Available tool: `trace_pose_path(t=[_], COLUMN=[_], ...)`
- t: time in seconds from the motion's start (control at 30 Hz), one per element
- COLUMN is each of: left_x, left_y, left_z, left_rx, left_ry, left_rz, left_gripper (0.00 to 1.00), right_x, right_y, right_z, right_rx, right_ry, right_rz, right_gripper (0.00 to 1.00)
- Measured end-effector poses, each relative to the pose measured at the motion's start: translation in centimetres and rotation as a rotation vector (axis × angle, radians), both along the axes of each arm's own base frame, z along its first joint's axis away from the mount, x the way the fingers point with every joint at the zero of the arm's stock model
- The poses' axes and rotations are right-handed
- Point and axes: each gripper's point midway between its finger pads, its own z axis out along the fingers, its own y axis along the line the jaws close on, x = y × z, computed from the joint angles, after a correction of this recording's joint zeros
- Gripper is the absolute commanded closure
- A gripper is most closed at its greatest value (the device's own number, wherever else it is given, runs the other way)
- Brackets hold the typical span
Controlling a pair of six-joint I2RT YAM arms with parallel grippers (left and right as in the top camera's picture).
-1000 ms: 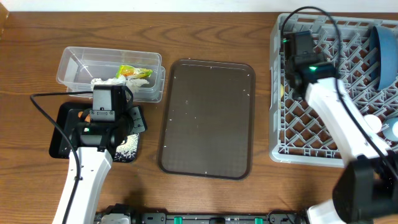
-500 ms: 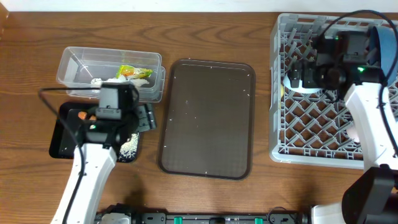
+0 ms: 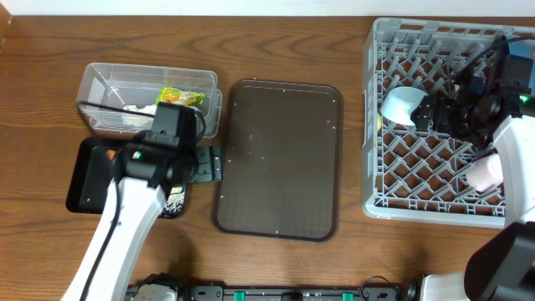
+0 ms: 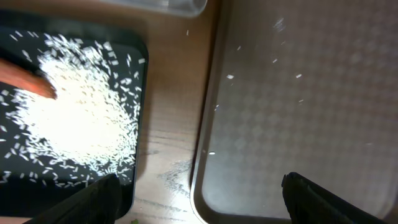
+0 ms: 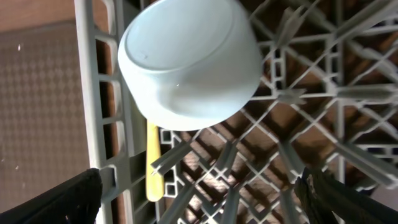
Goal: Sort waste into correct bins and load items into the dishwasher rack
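Loose white rice (image 4: 74, 118) lies piled on the black tray (image 3: 84, 180), with an orange carrot (image 4: 28, 79) at the pile's left edge. My left gripper (image 4: 199, 205) hangs open and empty over the gap between that tray and the brown serving tray (image 4: 298, 112). The clear tub (image 3: 104, 88) holds the green-and-orange wrapper (image 3: 180, 96) and white tissue. In the grey rack (image 3: 376, 196) the white bowl (image 5: 193, 56) rests tilted on the pegs by the left wall, above a yellow spoon (image 5: 153, 162). My right gripper (image 5: 199, 199) is open just right of the bowl, holding nothing.
The brown serving tray (image 3: 280, 159) lies between the bins and the rack, with a few rice grains on it. A pink cup (image 3: 485, 171) sits in the rack's right part, under my right arm. Cables run over the rack's far right corner.
My right gripper opened, left the white bowl in the rack and drew back to the right. My left gripper opened and shifted right, off the black tray toward the brown tray's edge.
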Motion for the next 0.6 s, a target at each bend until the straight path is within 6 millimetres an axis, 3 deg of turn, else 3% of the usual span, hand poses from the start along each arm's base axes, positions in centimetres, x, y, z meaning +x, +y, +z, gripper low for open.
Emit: trace_pose_path(t=[0.2, 0.27, 0.3, 0.33, 0.47, 0.6], left_x=[-1.0, -2.0, -2.3, -2.8, -4.3, -4.2], left_y=[0.9, 1.3, 1.4, 1.5, 2.0, 2.0], left_z=[4.7, 5.3, 5.6, 5.7, 5.3, 5.6], left_rx=[-0.008, -0.012, -0.019, -0.025, -0.038, -0.049], left_ry=[-0.226, -0.280, -0.309, -0.337, -0.389, -0.430], left_rz=[0.019, 0.025, 0.031, 0.038, 0.061, 0.066], left_gripper=[0.15, 0.14, 0.14, 0.07, 0.06, 0.06], right_x=[-0.3, -1.0, -1.4, -2.0, -4.6, -6.4], right_y=[0.1, 0.6, 0.9, 1.1, 1.0, 0.9], right_z=[2.7, 3.9, 4.2, 4.5, 4.7, 4.4], right_rx=[-0.070, -0.098, -0.104, -0.114, -0.151, -0.167], right_ry=[-0.179, -0.265, -0.294, -0.325, -0.391, -0.409], right_rz=[-0.002, 0.004, 0.008, 0.008, -0.044, -0.073], right_gripper=[0.01, 0.01, 0.01, 0.01, 0.01, 0.01])
